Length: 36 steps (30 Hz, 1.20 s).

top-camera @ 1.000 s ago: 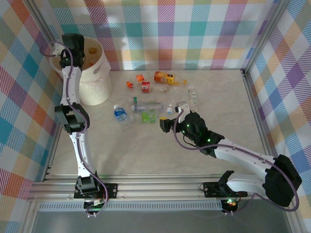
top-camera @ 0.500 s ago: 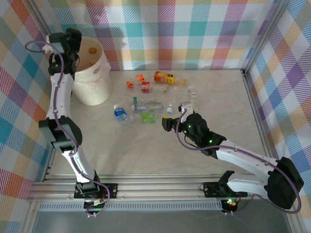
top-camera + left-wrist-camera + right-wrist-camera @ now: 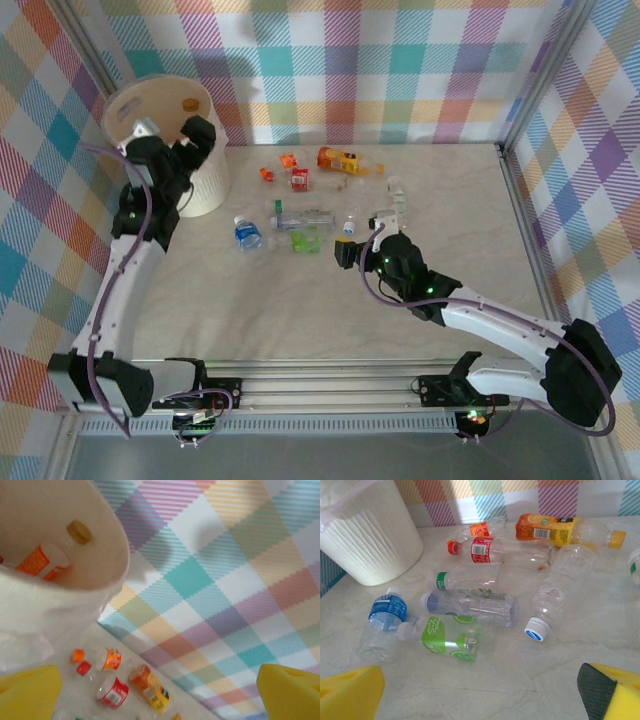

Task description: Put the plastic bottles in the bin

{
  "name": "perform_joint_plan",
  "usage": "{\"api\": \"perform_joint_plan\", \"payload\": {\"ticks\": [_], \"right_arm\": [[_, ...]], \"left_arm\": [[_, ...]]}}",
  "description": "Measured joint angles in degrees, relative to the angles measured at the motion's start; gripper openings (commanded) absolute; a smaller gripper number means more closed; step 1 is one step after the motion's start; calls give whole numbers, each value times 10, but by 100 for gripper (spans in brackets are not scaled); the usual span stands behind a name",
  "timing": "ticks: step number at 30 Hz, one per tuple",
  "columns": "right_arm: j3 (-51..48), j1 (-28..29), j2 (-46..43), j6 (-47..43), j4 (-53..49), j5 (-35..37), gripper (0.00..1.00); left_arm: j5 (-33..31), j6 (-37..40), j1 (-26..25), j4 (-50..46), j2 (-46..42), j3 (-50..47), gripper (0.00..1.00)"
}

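Several plastic bottles lie loose on the table's middle: an orange one (image 3: 338, 160), a red-labelled one (image 3: 299, 178), a blue-labelled one (image 3: 247, 233) and a green-labelled one (image 3: 303, 241). The cream bin (image 3: 205, 185) stands at the back left, with an orange-labelled bottle (image 3: 40, 562) inside. My left gripper (image 3: 172, 142) hangs open and empty at the bin's near rim. My right gripper (image 3: 365, 235) is open, low over the table just right of the pile. In the right wrist view the green-labelled bottle (image 3: 440, 637) and a clear blue-capped bottle (image 3: 555, 595) lie just ahead of the yellow fingertips (image 3: 347, 692).
Checked cloth walls (image 3: 400, 70) close in the back and both sides. A metal rail (image 3: 330, 385) runs along the near edge by the arm bases. Bare table (image 3: 270, 310) lies between the pile and the rail.
My left arm has risen and swung from above the bin to its near rim, uncovering the bin's inside. The right gripper has barely moved.
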Motion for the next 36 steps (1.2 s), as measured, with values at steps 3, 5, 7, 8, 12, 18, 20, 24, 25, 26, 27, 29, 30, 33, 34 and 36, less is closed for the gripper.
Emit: {"api": "perform_joint_plan", "payload": {"ticks": [3,5,7,8,12,18,20,24,25,26,27,29,30,33,34,36], "right_arm": [[5,0,8,13,-11,12,100],[12,0,9,23,-24,19,100],[20,0,9,29,-31,24,100],[25,0,9,31,-33,26,100],[33,0,9,35,-40,31,100],[40,0,19,49,-71,47,100],[48,0,26,57,-89,59,100],[64,0,33,66,-120,72,100],[66,0,33,70,-127,74,100],[67,0,33,73,-131,76,100],[68,0,33,75,-136,77,100],[68,0,33,77,-144,79,100],[68,0,33,78,-149,79,100],[68,0,33,79,-157,80,100],[68,0,33,80,-159,80,100],[68,0,34,81,-161,80,100]], "left_arm": [[-1,2,-26,1,-31,-68,100],[0,3,-44,5,-39,-119,100],[4,6,-60,14,-39,-172,100],[9,8,-66,17,-37,-198,100],[15,14,-76,20,-11,-259,100],[3,35,-79,45,75,-274,100],[5,41,-79,49,116,-270,100],[-18,42,-79,47,179,-261,100],[-27,40,-79,45,188,-258,100],[-37,40,-79,41,195,-253,100],[-47,40,-79,38,201,-247,100],[-61,42,-79,32,214,-230,100],[-66,44,-79,29,224,-218,100],[-70,53,-78,15,252,-184,99],[-70,58,-78,10,263,-173,98],[-70,66,-78,0,278,-159,97]]}}
